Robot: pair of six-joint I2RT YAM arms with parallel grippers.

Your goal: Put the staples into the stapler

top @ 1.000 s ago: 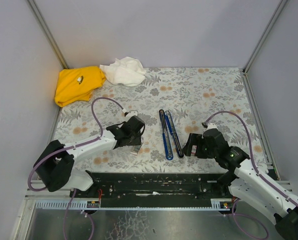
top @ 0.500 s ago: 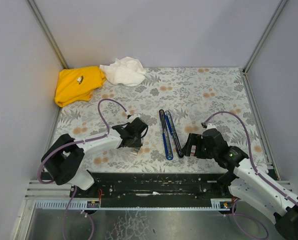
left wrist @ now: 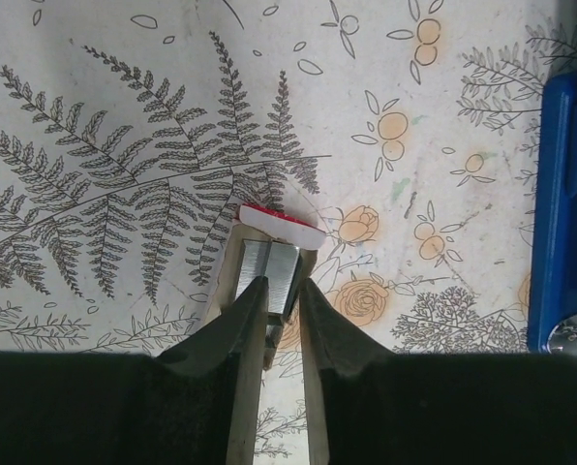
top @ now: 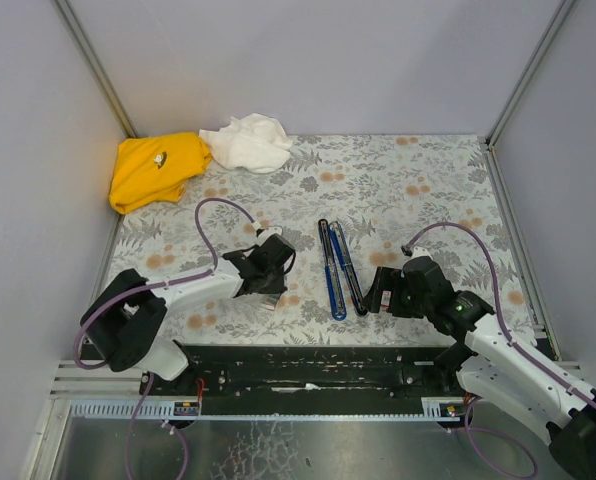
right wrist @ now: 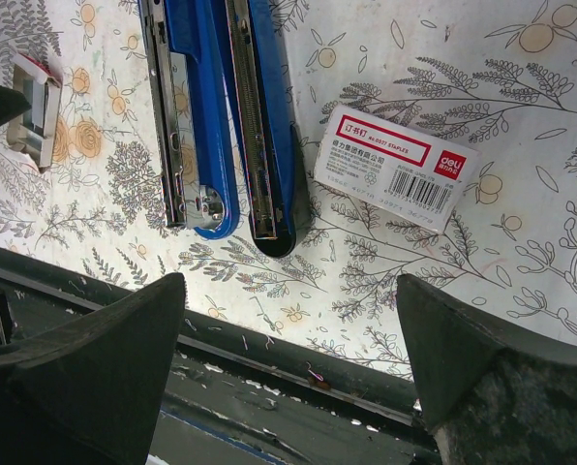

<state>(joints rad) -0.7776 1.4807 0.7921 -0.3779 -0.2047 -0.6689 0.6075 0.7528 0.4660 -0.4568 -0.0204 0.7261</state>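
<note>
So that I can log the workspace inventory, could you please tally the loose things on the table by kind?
cloths: 2, the yellow cloth and the white cloth
staplers, opened flat: 2
staple box sleeve: 1
staple tray holding staples: 1
total: 6

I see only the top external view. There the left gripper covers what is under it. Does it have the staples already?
Observer: In the left wrist view, the left gripper has its fingers closed on both sides of a silvery staple strip lying in a small white tray.
Operator: Where is the staple box? I cannot find it from above.
Observer: The right wrist view shows the box, whitish with red print, lying flat close beside the opened staplers.
Operator: Is the right gripper holding something?
Observer: No. The right gripper is wide open, with nothing between its fingers.
</note>
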